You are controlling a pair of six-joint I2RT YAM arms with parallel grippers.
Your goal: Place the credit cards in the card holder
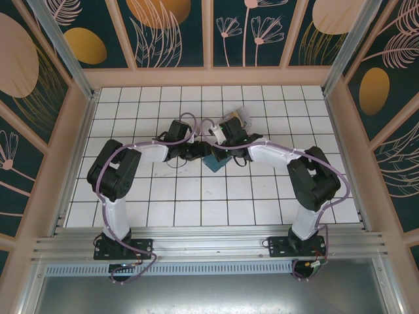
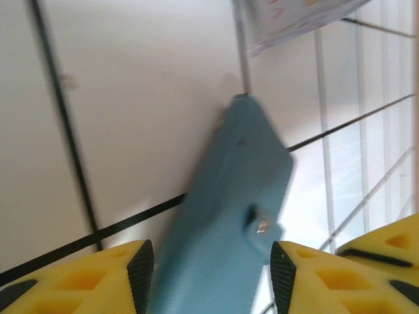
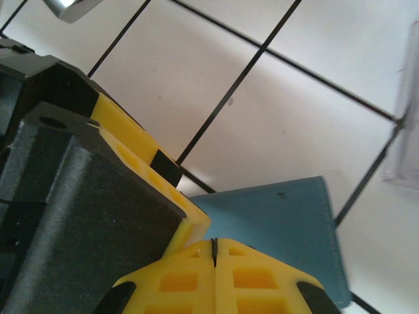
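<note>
Prepping the card holder [image 3: 275, 222] mid-table seems the step: left gripper [image 2: 211, 278] straddles it (grip unclear), right gripper [image 3: 213, 252] sits closed at its edge, credit cards [image 2: 294, 19] lie nearby; next calls for spreading its leaves.

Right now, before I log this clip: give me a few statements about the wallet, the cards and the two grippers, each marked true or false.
1. The wallet sits between the fingers of the left gripper. True.
2. The right gripper has its fingers spread wide. False: they are pressed together, with the wallet just past their tips.
3. The cards are tucked inside the wallet. False: they lie on the table beyond it, apart from it.
4. The table is white with dark grid lines. True.
</note>
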